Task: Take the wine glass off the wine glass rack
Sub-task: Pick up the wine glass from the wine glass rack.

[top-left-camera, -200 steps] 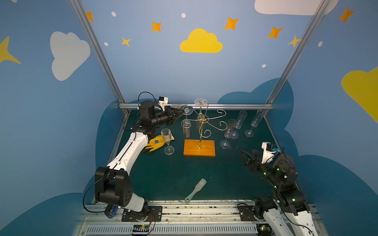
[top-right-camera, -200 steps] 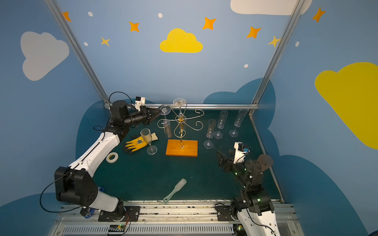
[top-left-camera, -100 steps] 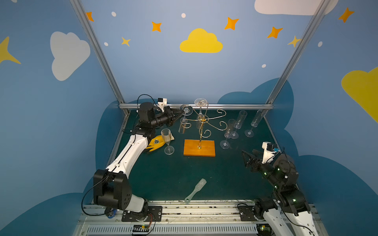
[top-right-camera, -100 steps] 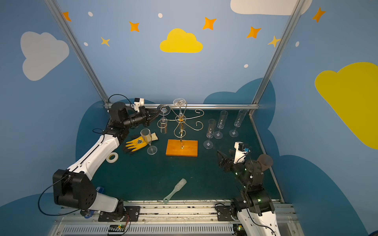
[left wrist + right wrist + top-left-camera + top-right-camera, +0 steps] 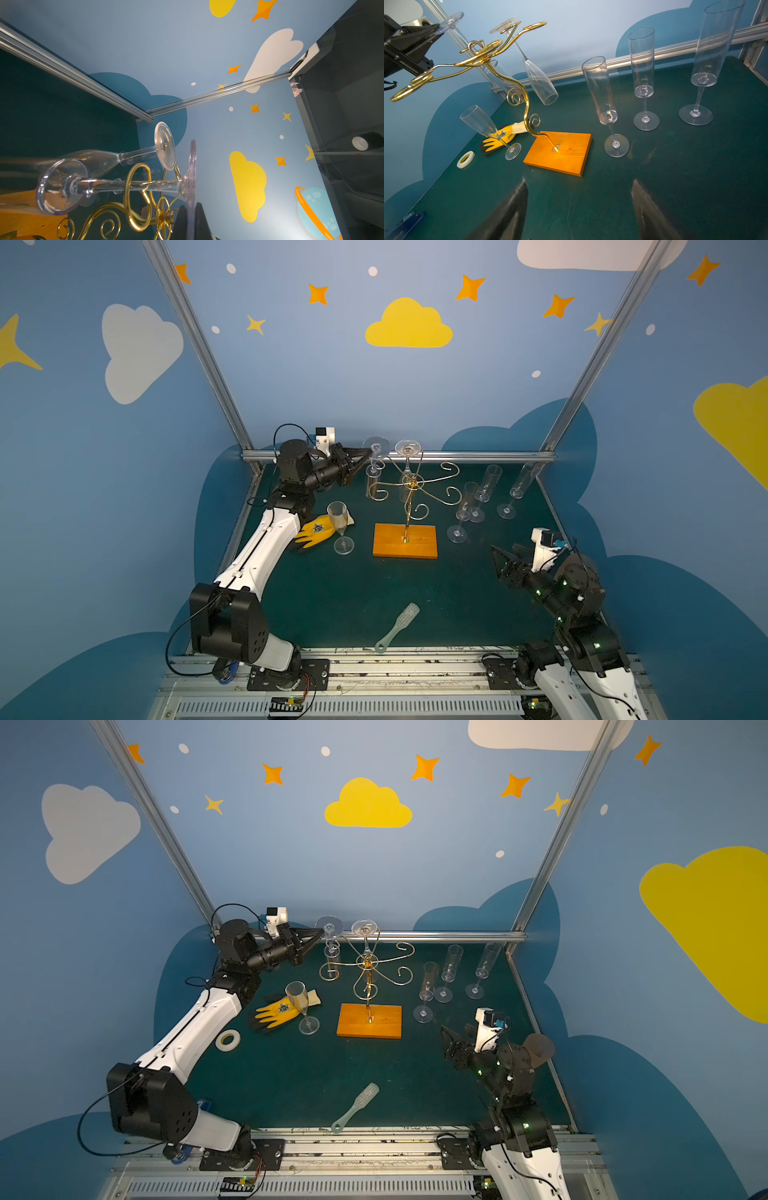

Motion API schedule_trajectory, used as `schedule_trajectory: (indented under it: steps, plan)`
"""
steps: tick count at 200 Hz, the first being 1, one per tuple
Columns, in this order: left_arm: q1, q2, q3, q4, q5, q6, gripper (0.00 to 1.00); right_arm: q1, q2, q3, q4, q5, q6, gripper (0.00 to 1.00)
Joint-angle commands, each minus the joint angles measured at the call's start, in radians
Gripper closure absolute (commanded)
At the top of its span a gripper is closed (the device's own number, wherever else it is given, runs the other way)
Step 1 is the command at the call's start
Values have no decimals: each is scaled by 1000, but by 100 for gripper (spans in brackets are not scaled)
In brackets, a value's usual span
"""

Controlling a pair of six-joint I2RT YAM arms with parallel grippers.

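Left gripper (image 5: 369, 451): raised at the rack's far left side, jaws pressed together on the rim of the wine glass's foot; the left wrist view shows the disc edge-on between the two black fingers (image 5: 180, 218).
Wine glass (image 5: 375, 466): hangs upside down, foot uppermost and bowl below. Its stem (image 5: 133, 185) lies within a gold curl of the rack, so it is not yet free.
Wine glass rack (image 5: 409, 510): gold wire post and spiral arms on an orange wooden base (image 5: 405, 541), standing near the middle of the green table (image 5: 374, 597).
Second hanging glass (image 5: 407, 448): inverted on a neighbouring arm, close to the gripped one.
Right gripper (image 5: 505, 551): low at the near right, well apart from the rack, jaws spread and empty.
Step in hand: judged to be drawing the stem out along the curl's opening.
Hazard, snagging: a pull across the wire instead of along its gap would drag the light rack, which could tilt or slide.
Hazard, slip: the pinch holds only the thin foot rim; the hanging bowl may pivot the glass out of the jaws.
Hazard, collision: a swinging bowl or jolted arm could shake the second hanging glass loose, and the upright flute (image 5: 340, 526) by the yellow glove (image 5: 316, 530) stands beneath the left arm's path.
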Motion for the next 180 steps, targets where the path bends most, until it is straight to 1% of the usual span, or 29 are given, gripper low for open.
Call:
schedule_trajectory:
  steps: [1, 31, 79, 127, 180]
  plan:
    - [-11, 29, 53, 40, 20, 4, 97, 4, -1, 18, 5, 5, -6, 22]
    - [-33, 62, 102, 26, 69, 9, 97, 4, -5, 16, -1, 7, -5, 22]
    - [-49, 40, 70, 30, 74, -5, 97, 3, -8, 18, -4, 8, -7, 22]
    - [-59, -41, -13, 49, 69, -32, 97, 4, -6, 15, -1, 3, -1, 22]
    - [-46, -160, -124, 31, 23, -25, 97, 4, -6, 16, 2, -2, 4, 22]
